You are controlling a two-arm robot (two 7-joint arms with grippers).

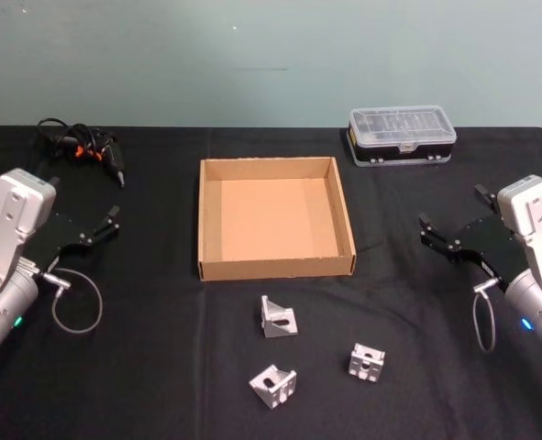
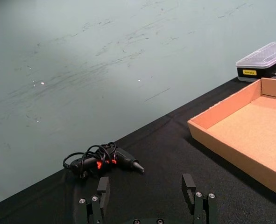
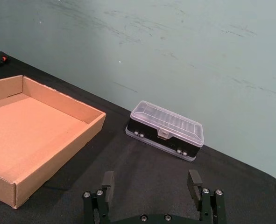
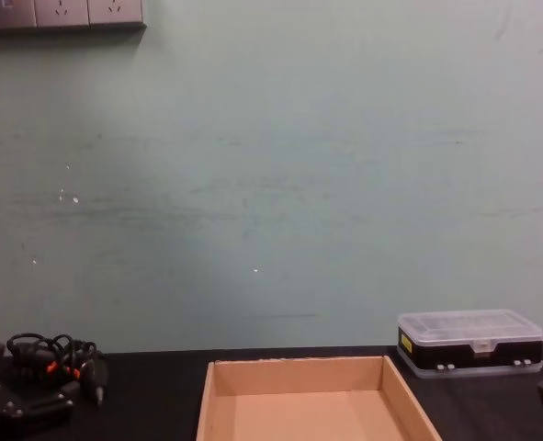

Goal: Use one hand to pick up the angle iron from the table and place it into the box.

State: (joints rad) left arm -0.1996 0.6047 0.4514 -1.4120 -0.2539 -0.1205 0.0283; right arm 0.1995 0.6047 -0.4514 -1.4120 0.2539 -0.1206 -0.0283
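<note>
Head view lays out the whole job: three angle irons [image 1: 279, 317] lie on the table [image 1: 160, 367] in front of the box [image 1: 275, 268], apart from each other. One is close to the box's near wall, the other two nearer the robot. The box looks bare inside. The left claw [image 1: 85, 200] hangs over the table well to the left of the box and the right claw [image 1: 451, 207] well to the right. Both are clear of the irons.

I judge the task to be at its start, with no reach begun and nothing picked up. The next move calls for choosing one arm. The right iron [image 1: 366, 361] looks the easiest reach for the right claw. That claw would have to swing inward and down, turn so its jaws straddle one flange, close, then lift high enough to clear the low cardboard wall before letting go.

Both wrist views settle the claws' state: each pair of jaws stands wide apart with nothing between them. The left one looks out over a cable bundle [image 2: 100, 161] and the right one toward a case [image 3: 166, 128]. Chest view adds a low front look at the box's far part, with the case to the right of it.
</note>
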